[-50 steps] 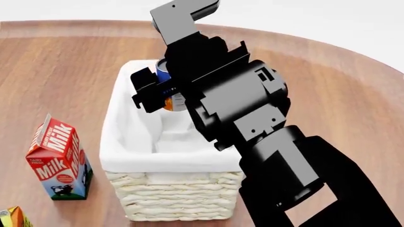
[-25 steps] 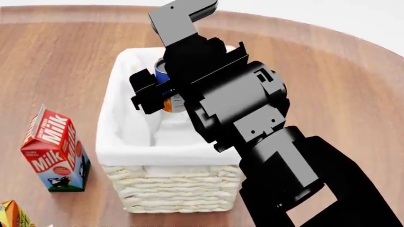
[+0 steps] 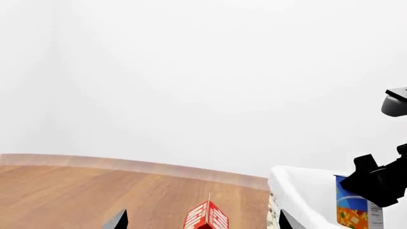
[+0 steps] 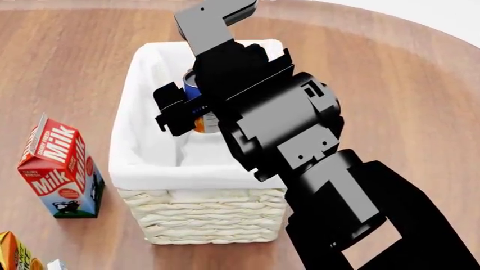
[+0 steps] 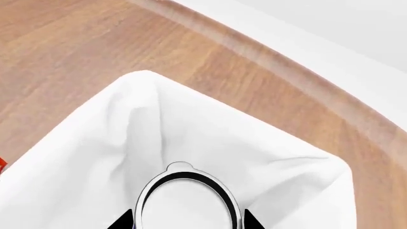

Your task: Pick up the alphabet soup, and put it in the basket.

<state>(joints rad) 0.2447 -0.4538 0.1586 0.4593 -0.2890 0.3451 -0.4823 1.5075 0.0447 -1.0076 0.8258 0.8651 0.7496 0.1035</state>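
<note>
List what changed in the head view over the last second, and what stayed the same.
The basket and milk carton slid higher and leftward in the picture, and more of the table's near side shows. They moved together, so the view likely shifted rather than the objects. The right gripper kept holding the alphabet soup over the basket, at the same place in the picture.

Wooden table (image 4: 390,101) carries basket (image 4: 202,225), milk carton (image 4: 62,169), perhaps 1 juice carton (image 4: 13,253).
</note>
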